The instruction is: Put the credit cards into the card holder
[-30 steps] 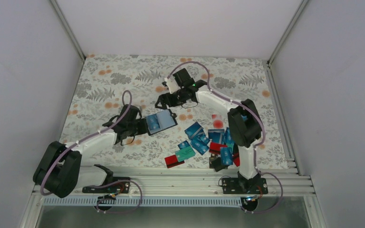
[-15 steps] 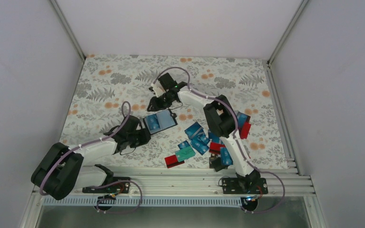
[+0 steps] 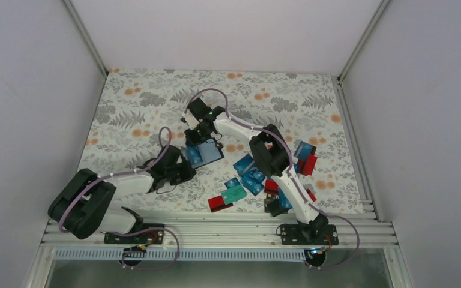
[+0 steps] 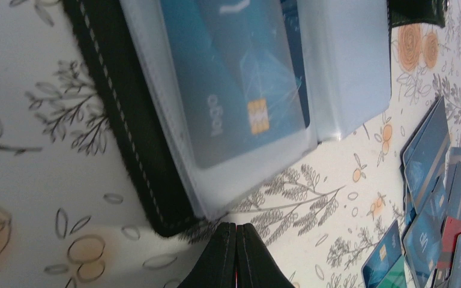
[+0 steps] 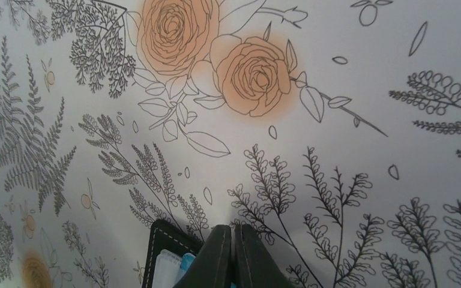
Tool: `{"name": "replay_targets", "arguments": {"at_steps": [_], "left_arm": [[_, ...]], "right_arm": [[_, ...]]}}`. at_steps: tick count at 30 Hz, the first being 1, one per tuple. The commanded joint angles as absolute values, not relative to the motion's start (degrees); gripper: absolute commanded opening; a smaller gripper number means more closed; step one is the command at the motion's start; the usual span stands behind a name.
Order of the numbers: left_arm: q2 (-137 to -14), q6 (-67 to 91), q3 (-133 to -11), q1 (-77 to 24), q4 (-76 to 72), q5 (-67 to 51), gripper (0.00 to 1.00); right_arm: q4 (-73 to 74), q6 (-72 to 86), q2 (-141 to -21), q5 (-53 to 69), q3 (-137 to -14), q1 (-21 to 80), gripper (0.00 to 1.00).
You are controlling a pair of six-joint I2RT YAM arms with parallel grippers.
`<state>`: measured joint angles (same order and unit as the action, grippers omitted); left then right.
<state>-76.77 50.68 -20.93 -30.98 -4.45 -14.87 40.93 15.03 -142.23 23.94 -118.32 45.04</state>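
Card holder point(image 3: 204, 153) open, mid-loading; left pincer point(image 4: 235, 247) and right pincer point(image 5: 232, 246) both closed, empty, at its edges. Next: keep working at the card holder.

Right gripper point(image 5: 233, 233) fingers pressed together, no gap visible. Card holder point(image 5: 167, 243) corner sits just left of the tips, partly hidden by the left finger (black edge, white stitching, sliver of blue inside). Ahead of the tips: floral cloth point(image 5: 348, 180), two orange roses point(image 5: 252, 75).
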Motion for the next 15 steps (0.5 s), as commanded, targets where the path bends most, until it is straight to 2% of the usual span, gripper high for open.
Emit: {"name": "replay_targets", "arguments": {"at_steps": [1, 15], "left_arm": [[-79.8, 50.8, -22.7, -31.1, -4.5, -11.7, 0.02], [-78.5, 48.0, -25.8, -29.3, 1.6, -3.9, 0.02]], "right_arm": [[45.7, 12.7, -142.6, 22.3, -119.3, 46.6, 0.05], [46.2, 14.1, -139.3, 30.8, -115.2, 47.0, 0.05]]}}
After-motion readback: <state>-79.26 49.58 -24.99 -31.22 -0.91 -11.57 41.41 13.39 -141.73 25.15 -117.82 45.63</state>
